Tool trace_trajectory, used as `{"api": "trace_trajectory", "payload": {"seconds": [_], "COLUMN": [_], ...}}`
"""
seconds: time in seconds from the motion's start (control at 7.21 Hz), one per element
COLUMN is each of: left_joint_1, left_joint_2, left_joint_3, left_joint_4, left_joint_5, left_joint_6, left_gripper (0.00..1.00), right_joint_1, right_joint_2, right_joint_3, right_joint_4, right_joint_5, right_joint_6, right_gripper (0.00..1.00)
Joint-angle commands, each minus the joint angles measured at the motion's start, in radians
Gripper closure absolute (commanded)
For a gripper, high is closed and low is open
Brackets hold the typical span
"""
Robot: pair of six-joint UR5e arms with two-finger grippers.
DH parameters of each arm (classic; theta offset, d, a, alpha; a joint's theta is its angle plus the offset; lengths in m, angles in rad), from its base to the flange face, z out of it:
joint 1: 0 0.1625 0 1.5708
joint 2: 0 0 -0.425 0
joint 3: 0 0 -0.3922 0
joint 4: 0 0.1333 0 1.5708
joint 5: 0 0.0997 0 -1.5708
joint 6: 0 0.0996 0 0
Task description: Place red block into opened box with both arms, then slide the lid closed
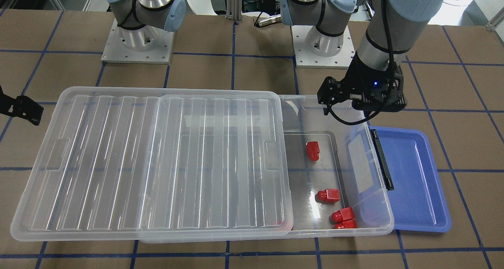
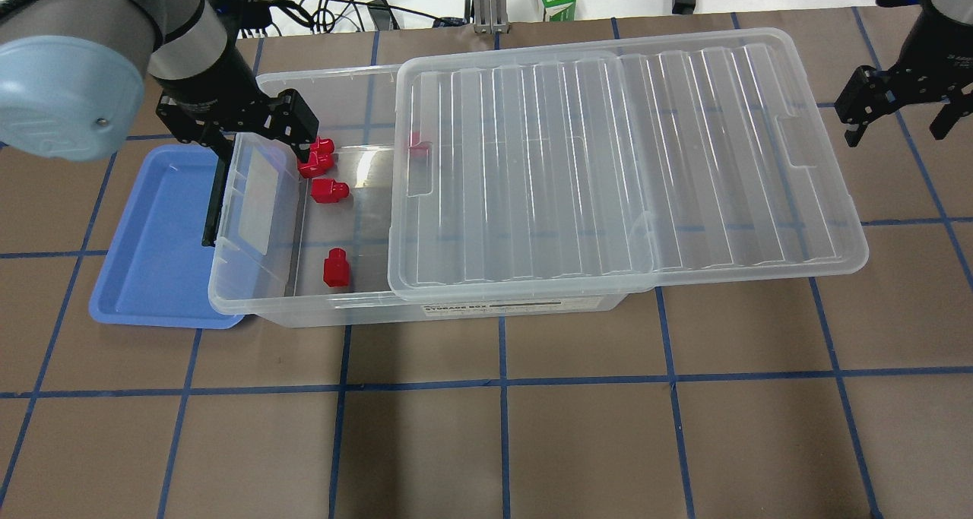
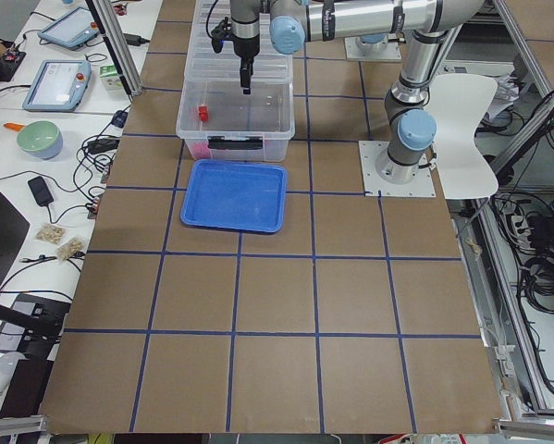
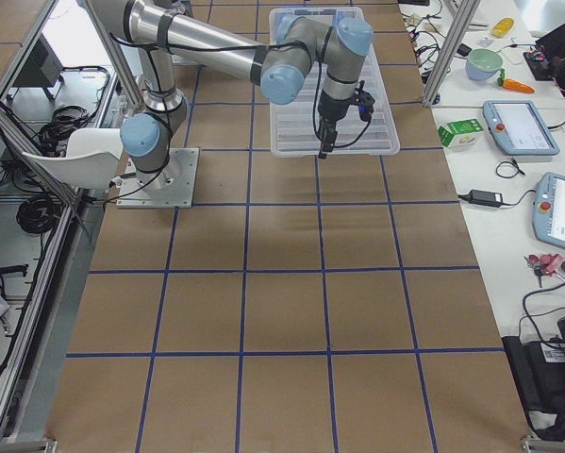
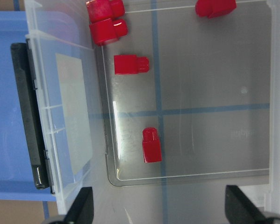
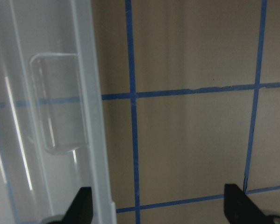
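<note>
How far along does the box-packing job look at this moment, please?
Done: red blocks lie in the box, none on the blue tray. In hand: nothing; the left gripper hovers open over the box, the right gripper open beside the lid. Left: sliding the lid shut.

A robotics lab. The bench (image 3: 277,296) wears a blue tape grid (image 3: 277,258); teach pendants (image 4: 520,127) and cables (image 2: 334,6) crowd side tables (image 4: 537,217)

The brown counter (image 2: 585,443), squared off by blue tape lines (image 2: 673,428), carries a large, shallow clear plastic storage box (image 2: 342,310) on its far half. In the overhead view, a shallow blue plastic tray (image 2: 152,261) lies just beside the box at its 9 o'clock. Two square metal base plates (image 1: 157,54) sit at the box's 12 o'clock in the front-facing view.
</note>
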Motion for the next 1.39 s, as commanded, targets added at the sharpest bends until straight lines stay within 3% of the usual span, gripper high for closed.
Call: {"api": "trace_trajectory", "payload": {"seconds": [0.0,1.25], "left_joint_1": [0.001,0.001], "left_joint_2": [0.031,0.048], "left_joint_3": [0.008,0.011], "left_joint_4": [-0.028,-0.087], "left_joint_5": [-0.005,-0.005], "left_joint_6": [0.0,0.001], "left_gripper": [0.0,0.0], "right_joint_1": [-0.01,-0.01], "right_joint_2": [0.054,0.085], "right_joint_3": [0.003,0.041], "right_joint_4": [-0.075,-0.083], "right_joint_5": [-0.019,-0.017], "right_joint_6": [-0.061,-0.061], "right_gripper": [0.0,0.0]}}
